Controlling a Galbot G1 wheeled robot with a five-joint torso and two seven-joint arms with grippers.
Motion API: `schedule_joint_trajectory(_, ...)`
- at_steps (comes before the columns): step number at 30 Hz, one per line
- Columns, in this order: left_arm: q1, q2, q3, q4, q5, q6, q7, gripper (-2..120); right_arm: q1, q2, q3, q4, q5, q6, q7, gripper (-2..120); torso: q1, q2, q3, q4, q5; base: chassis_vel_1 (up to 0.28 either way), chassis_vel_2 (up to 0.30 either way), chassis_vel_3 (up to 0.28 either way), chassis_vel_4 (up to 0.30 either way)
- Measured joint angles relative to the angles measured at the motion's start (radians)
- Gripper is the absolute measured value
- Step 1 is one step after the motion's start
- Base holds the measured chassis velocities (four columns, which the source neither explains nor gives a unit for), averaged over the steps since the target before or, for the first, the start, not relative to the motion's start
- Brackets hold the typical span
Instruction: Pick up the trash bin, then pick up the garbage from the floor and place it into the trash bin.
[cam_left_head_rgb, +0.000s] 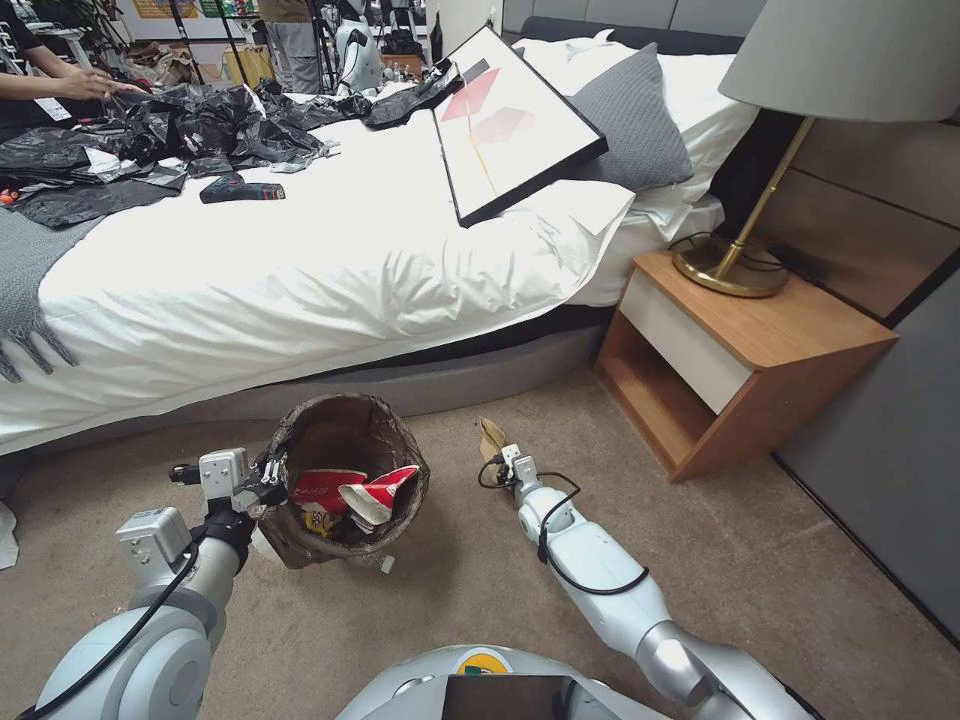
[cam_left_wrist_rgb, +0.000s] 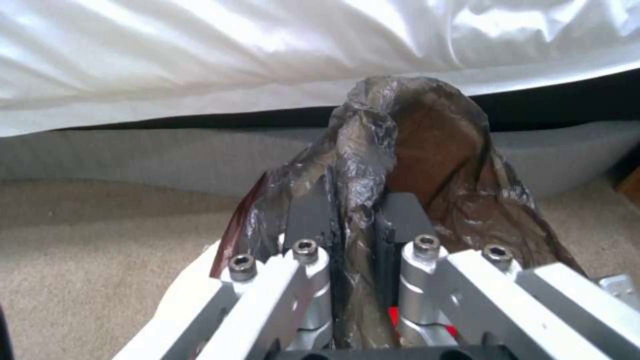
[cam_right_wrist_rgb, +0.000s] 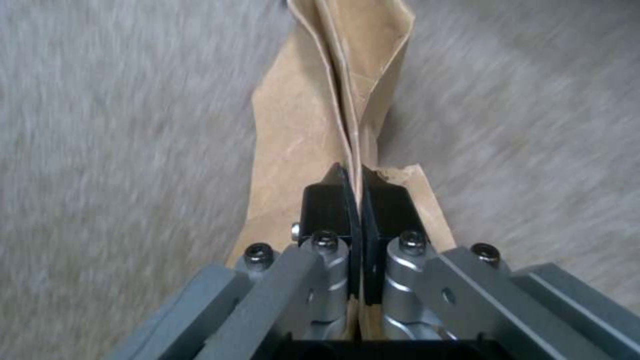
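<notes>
pinched tight between the closed fingers of the left gripper (cam_left_head_rgb: 268, 487), the bag-lined rim of the small round brown trash bin (cam_left_head_rgb: 345, 480) is held just above the tan carpet floor (cam_left_head_rgb: 450, 600), red-and-white crushed cups (cam_left_head_rgb: 350, 492) lying inside. just beside it, a flat brown paper bag (cam_right_wrist_rgb: 333, 100) is clamped by the closed right gripper (cam_left_head_rgb: 497, 458); farther off, a white-sheeted bed (cam_left_head_rgb: 300, 260) is seen.

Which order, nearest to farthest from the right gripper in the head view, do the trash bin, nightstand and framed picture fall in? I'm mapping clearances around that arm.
From the right gripper, shut on the brown paper bag:
1. Trash bin, above the carpet to its left, held at the rim by the left gripper.
2. Nightstand, to its right.
3. Framed picture, up on the bed, beyond.
</notes>
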Motion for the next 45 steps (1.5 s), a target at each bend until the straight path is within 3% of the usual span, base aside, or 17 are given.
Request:
schedule_joint_trajectory(6, -0.005, 0.003, 0.002, 0.000, -0.001, 0.000, 0.001, 8, -0.083, -0.100, 0.043, 0.310, -0.004, -0.001, 0.002, 0, 0.000, 0.000, 0.000, 0.0000, -0.0002, 0.000, 0.000, 0.000, 0.000)
schedule_joint_trajectory(7, -0.005, 0.003, 0.002, 0.000, -0.001, 0.000, 0.001, 8, -0.083, -0.100, 0.043, 0.310, -0.004, -0.001, 0.002, 0, 0.000, 0.000, 0.000, 0.0000, -0.0002, 0.000, 0.000, 0.000, 0.000)
schedule_joint_trajectory(9, -0.004, 0.006, 0.002, 0.000, -0.003, 0.000, 0.001, 8, -0.129, -0.185, 0.080, 0.490, 0.050, -0.023, -0.023, 0, 0.000, 0.000, 0.000, 0.0002, 0.0006, 0.000, 0.000, 0.000, 0.000)
schedule_joint_trajectory(11, -0.003, 0.008, 0.001, 0.000, -0.003, 0.000, 0.001, 8, -0.139, -0.218, 0.091, 0.542, 0.078, -0.033, -0.027, 0, 0.000, 0.000, 0.000, 0.0000, 0.0000, 0.000, 0.000, 0.000, 0.000)
schedule_joint_trajectory(13, -0.002, 0.012, -0.001, 0.000, -0.007, -0.001, 0.001, 8, -0.159, -0.303, 0.121, 0.687, 0.155, -0.058, -0.037, 0, 0.000, 0.000, 0.000, -0.0002, 0.0004, 0.000, 0.000, 0.000, 0.000)
schedule_joint_trajectory(14, -0.002, 0.012, -0.001, 0.000, -0.007, -0.001, 0.001, 8, -0.159, -0.303, 0.121, 0.687, 0.155, -0.058, -0.037, 0, 0.000, 0.000, 0.000, -0.0002, 0.0004, 0.000, 0.000, 0.000, 0.000)
schedule_joint_trajectory(16, -0.002, 0.013, 0.000, 0.000, -0.007, -0.001, 0.001, 8, -0.166, -0.360, 0.151, 0.801, 0.219, -0.081, -0.044, 0, 0.000, 0.000, 0.000, -0.0002, -0.0002, 0.000, 0.000, 0.000, 0.000)
schedule_joint_trajectory(18, -0.002, 0.013, 0.000, 0.000, -0.007, -0.001, 0.001, 8, -0.166, -0.360, 0.151, 0.801, 0.219, -0.081, -0.044, 0, 0.000, 0.000, 0.000, -0.0002, -0.0002, 0.000, 0.000, 0.000, 0.000)
schedule_joint_trajectory(21, -0.003, 0.010, 0.007, 0.000, -0.006, -0.001, 0.002, 8, -0.165, -0.429, 0.182, 0.981, 0.314, -0.118, -0.048, 0, 0.000, 0.000, 0.000, 0.0001, 0.0002, 0.000, 0.000, 0.000, 0.000)
schedule_joint_trajectory(27, 0.002, 0.012, 0.004, 0.000, -0.006, -0.001, 0.002, 8, -0.156, -0.454, 0.187, 1.094, 0.372, -0.131, -0.073, 0, 0.000, 0.000, 0.000, 0.0001, 0.0000, 0.000, 0.000, 0.000, 0.000)
schedule_joint_trajectory(33, 0.013, 0.013, 0.004, 0.000, -0.006, -0.002, 0.002, 8, -0.100, -0.467, 0.127, 1.250, 0.521, -0.188, -0.072, 0, 0.000, 0.000, 0.000, 0.0002, -0.0001, 0.000, 0.000, 0.000, 0.000)
schedule_joint_trajectory(37, 0.017, 0.012, 0.004, 0.000, -0.005, -0.003, 0.002, 8, -0.078, -0.467, 0.093, 1.264, 0.532, -0.192, -0.076, 0, 0.000, 0.000, 0.000, 0.0001, 0.0000, 0.000, 0.000, 0.000, 0.000)
schedule_joint_trajectory(45, 0.017, 0.013, 0.006, 0.000, -0.004, -0.011, 0.002, 8, 0.007, -0.466, -0.087, 1.252, 0.538, -0.201, -0.078, 0, 0.000, 0.000, 0.000, 0.0002, -0.0001, 0.000, 0.000, 0.000, 0.000)
